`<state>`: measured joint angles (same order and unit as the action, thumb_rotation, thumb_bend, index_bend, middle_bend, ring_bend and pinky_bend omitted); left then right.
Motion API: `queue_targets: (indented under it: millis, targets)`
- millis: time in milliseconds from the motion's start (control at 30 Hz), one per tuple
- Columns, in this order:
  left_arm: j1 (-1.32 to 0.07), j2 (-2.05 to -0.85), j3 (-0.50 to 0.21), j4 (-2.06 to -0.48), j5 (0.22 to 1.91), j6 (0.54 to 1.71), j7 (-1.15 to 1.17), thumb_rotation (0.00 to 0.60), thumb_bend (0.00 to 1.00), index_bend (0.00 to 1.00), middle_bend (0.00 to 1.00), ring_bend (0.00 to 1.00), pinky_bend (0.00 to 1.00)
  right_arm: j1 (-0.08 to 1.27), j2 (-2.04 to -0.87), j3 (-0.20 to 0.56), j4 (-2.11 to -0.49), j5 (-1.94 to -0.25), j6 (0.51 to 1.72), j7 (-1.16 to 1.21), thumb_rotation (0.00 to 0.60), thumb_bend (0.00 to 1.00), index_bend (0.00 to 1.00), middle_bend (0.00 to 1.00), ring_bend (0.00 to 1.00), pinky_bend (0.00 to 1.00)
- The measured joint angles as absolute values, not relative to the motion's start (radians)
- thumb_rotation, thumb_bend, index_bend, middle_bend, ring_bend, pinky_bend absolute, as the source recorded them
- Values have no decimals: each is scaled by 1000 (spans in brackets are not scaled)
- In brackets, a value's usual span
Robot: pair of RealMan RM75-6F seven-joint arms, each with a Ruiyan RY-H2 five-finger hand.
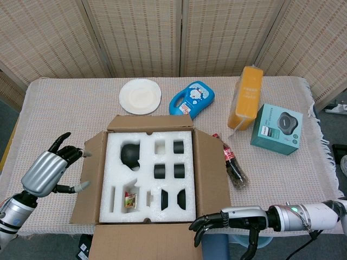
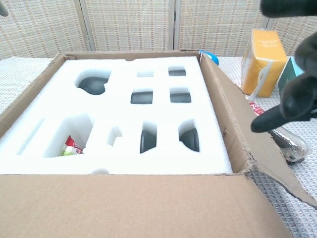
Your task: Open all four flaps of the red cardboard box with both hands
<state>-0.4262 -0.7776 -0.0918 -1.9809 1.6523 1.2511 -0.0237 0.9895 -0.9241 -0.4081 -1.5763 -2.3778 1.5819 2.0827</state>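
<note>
The cardboard box [image 1: 203, 162] stands in the middle of the table with its top uncovered, showing a white foam insert [image 1: 149, 173] with several cutouts. Its far flap [image 1: 150, 123], left flap [image 1: 88, 181] and right flap [image 1: 209, 173] lean outward. The near flap [image 2: 124, 203] is folded down toward me. My left hand [image 1: 46, 169] is open beside the left flap, fingertips close to its edge. Near the box's front right corner, high above the table edge, my right hand [image 1: 227, 223] holds nothing, fingers apart. In the chest view it is a dark blur [image 2: 292, 99].
A cola bottle [image 1: 232, 168] lies just right of the right flap. Behind the box are a white plate [image 1: 140, 96], a blue cartoon-printed item [image 1: 191, 99], an orange carton [image 1: 246, 97] and a teal box [image 1: 276, 129]. A woven screen stands behind the table.
</note>
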Motion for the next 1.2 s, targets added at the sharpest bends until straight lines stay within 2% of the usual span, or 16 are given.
queue_targets:
  millis: [167, 300, 533, 700, 767, 867, 933, 1067, 1200]
  targets:
    - [-415, -780, -90, -1973, 1648, 1265, -30, 68, 227, 321, 391, 338, 0, 973, -898, -415, -1595, -2330, 1566, 1974, 509, 110, 99, 239, 147, 0]
    - [-404, -793, -89, -1955, 1626, 1275, -37, 66, 227, 310, 385, 336, 0, 938, -864, -410, -1635, -2271, 1525, 1782, 511, 111, 99, 184, 134, 0]
    - [-372, -841, -94, -1884, 1553, 1310, -55, 69, 228, 284, 356, 312, 0, 816, -813, -376, -1722, -2097, 1460, 1268, 520, 117, 48, 117, 93, 0]
    - [-332, -886, -96, -1817, 1483, 1345, -45, 69, 230, 255, 330, 293, 0, 692, -813, -334, -1765, -1954, 1458, 868, 531, 118, 32, 82, 71, 0]
    - [-313, -904, -95, -1796, 1462, 1362, -37, 101, 234, 247, 324, 291, 0, 623, -822, -313, -1778, -1890, 1472, 701, 536, 117, 25, 75, 64, 0]
    - [-290, -923, -91, -1774, 1445, 1384, -12, 151, 236, 241, 320, 291, 0, 511, -848, -277, -1782, -1790, 1511, 491, 593, 118, 15, 73, 64, 0]
    - [-279, -935, -88, -1765, 1435, 1395, 10, 186, 236, 238, 319, 291, 0, 432, -876, -248, -1773, -1716, 1547, 365, 600, 118, 11, 70, 62, 0]
    - [-242, -971, -76, -1737, 1406, 1418, 46, 352, 236, 233, 317, 291, 0, 288, -940, -193, -1734, -1583, 1619, 201, 600, 118, 0, 59, 56, 0]
    - [-214, -984, -63, -1721, 1393, 1430, 48, 367, 236, 233, 316, 291, 0, 200, -986, -150, -1671, -1500, 1665, 177, 600, 118, 0, 57, 56, 0]
